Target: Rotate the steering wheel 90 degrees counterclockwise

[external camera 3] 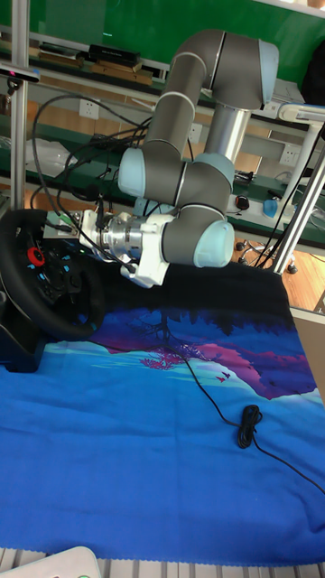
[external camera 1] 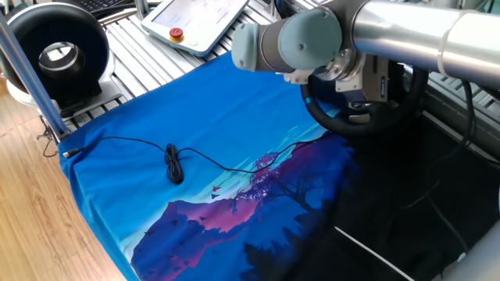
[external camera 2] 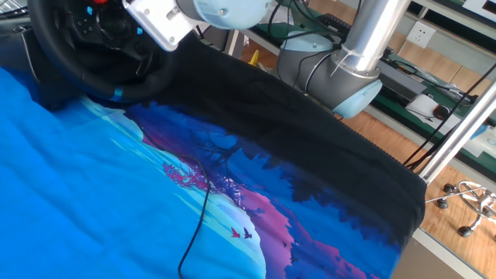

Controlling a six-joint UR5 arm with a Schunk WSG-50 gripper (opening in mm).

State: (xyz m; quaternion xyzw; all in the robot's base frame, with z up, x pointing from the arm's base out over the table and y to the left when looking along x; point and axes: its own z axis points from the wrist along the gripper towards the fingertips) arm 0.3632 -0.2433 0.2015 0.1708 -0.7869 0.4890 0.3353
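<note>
**Gripper at the wheel's hub, grip hidden**

The wheel (external camera 3: 45,280) stands at the far edge of the table, on the black part of the printed cloth (external camera 1: 195,133), tilted up on its base. In the tall view about half of it shows: the left rim, a red dial and small blue buttons on the hub; its left side is cut off by the frame edge. In one fixed view only the lower arc of the rim (external camera 1: 367,121) shows under the arm, with a blue stripe at its left. In the other fixed view the rim (external camera 2: 93,77) fills the top left corner, its upper part cropped.

The gripper (external camera 3: 65,237) reaches level into the wheel's face from the right. Its fingers are lost against the dark hub in the tall view, and in both other views the wrist (external camera 1: 312,39) and a white mounting plate (external camera 2: 155,19) cover them. How wide the jaws stand, and whether they hold a spoke or the rim, cannot be told.

A thin black cable (external camera 1: 173,164) lies on the blue cloth and runs up to the wheel, its small coil well apart from it. A black ring device (external camera 1: 55,47) and a pendant (external camera 1: 195,19) sit off the cloth, partly cropped.
</note>
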